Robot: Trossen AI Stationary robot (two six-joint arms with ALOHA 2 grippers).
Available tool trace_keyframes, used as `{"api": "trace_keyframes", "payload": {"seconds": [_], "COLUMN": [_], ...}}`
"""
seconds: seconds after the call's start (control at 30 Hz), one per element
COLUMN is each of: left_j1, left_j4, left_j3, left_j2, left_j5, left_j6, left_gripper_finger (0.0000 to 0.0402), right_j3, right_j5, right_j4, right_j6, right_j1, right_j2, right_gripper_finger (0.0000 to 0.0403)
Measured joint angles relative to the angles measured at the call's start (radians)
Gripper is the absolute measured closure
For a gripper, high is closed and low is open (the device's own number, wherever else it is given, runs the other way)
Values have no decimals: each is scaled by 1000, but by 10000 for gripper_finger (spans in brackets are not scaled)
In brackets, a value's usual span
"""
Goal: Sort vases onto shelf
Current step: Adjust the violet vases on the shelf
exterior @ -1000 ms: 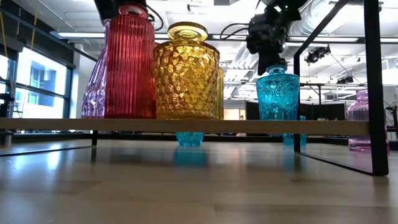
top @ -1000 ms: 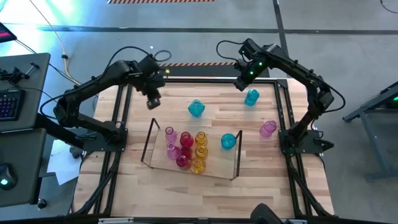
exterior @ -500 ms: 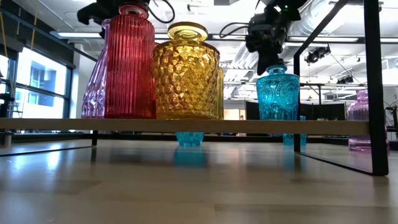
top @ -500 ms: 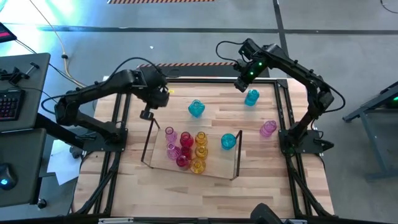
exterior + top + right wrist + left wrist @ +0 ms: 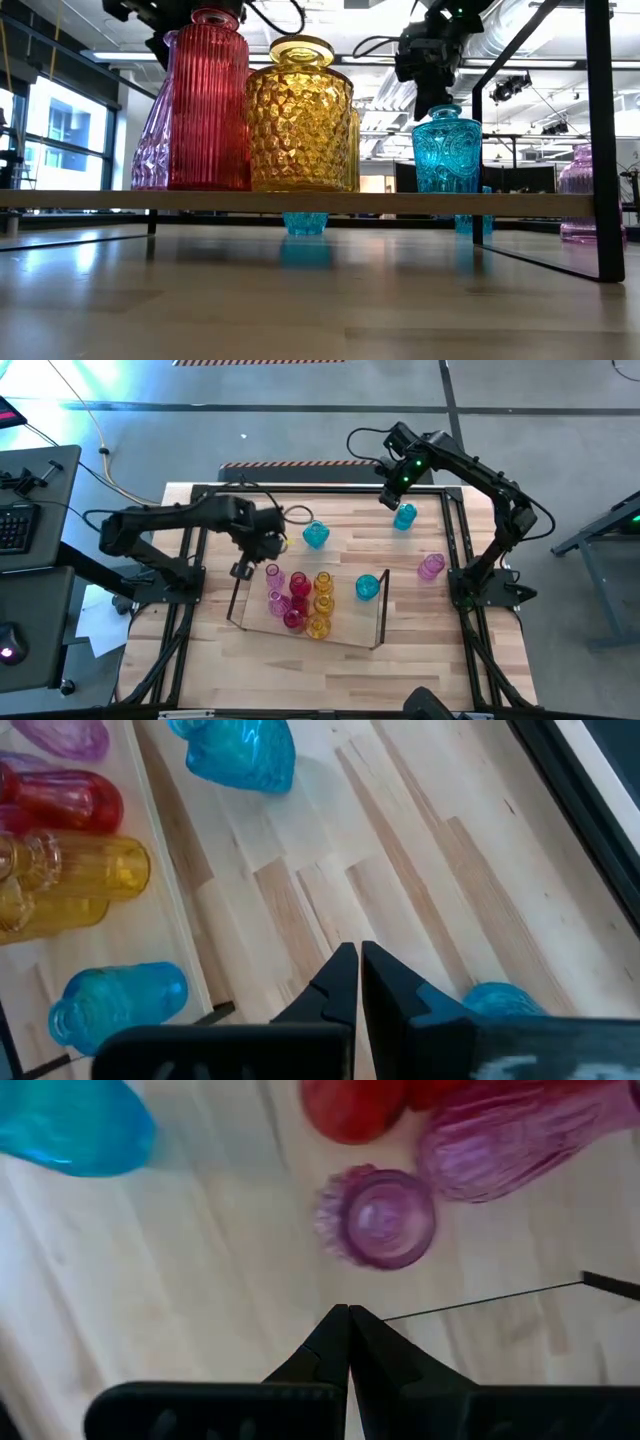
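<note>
The shelf (image 5: 348, 618) is a pale wooden board with dark end frames, lying mid-table. On it stand several vases: pink (image 5: 272, 572), red (image 5: 299, 582), yellow (image 5: 322, 603) and one cyan (image 5: 367, 587). Two cyan vases (image 5: 315, 535) (image 5: 404, 516) and a pink one (image 5: 431, 567) stand on the bare table. My left gripper (image 5: 243, 569) is shut, hovering by the shelf's left end; its wrist view shows the pink vase's mouth (image 5: 378, 1218) just ahead of it (image 5: 348, 1312). My right gripper (image 5: 388, 498) is shut, above the far cyan vase (image 5: 498, 1000).
A black metal frame (image 5: 458, 540) runs round the wooden table, with uprights at its sides. The shelf's left end frame (image 5: 238, 595) stands close to my left gripper. Bare wood lies along the near edge and left of the shelf. The low view shows the shelf board (image 5: 320, 202).
My left gripper has travelled from the far left part of the table toward the near edge, ending beside the shelf's left end and the pink vase there, its arm swinging lower over the table. No vase has moved.
</note>
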Motion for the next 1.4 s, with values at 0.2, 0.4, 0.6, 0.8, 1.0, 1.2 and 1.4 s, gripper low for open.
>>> {"api": "trace_keyframes", "payload": {"seconds": [0.2, 0.4, 0.6, 0.8, 1.0, 1.2, 1.4], "left_j1": [-54, -93, -102, -102, -101, -101, -101], "left_j4": [-7, -43, -35, -31, -28, -26, -20], "left_j3": [0, 0, 0, 0, 0, 0, 0], "left_j2": [60, 79, 79, 79, 79, 79, 79], "left_j5": [-4, 5, -2, -4, -4, -3, 0], "left_j6": [-106, -164, -199, -207, -207, -206, -197], "left_gripper_finger": [402, 401, 401, 401, 401, 401, 401], "right_j3": [0, 0, 0, 0, 0, 0, 0], "right_j5": [-1, -2, -3, -3, -14, -16, -16], "right_j4": [-11, -19, -21, -27, -43, -51, -51], "right_j6": [-45, -57, -76, -76, -76, -73, -72], "right_j1": [0, 0, 0, 0, 0, 0, 0], "right_j2": [0, 0, 0, 0, 0, 0, 0], "right_gripper_finger": [402, 402, 402, 402, 402, 402, 402]}}
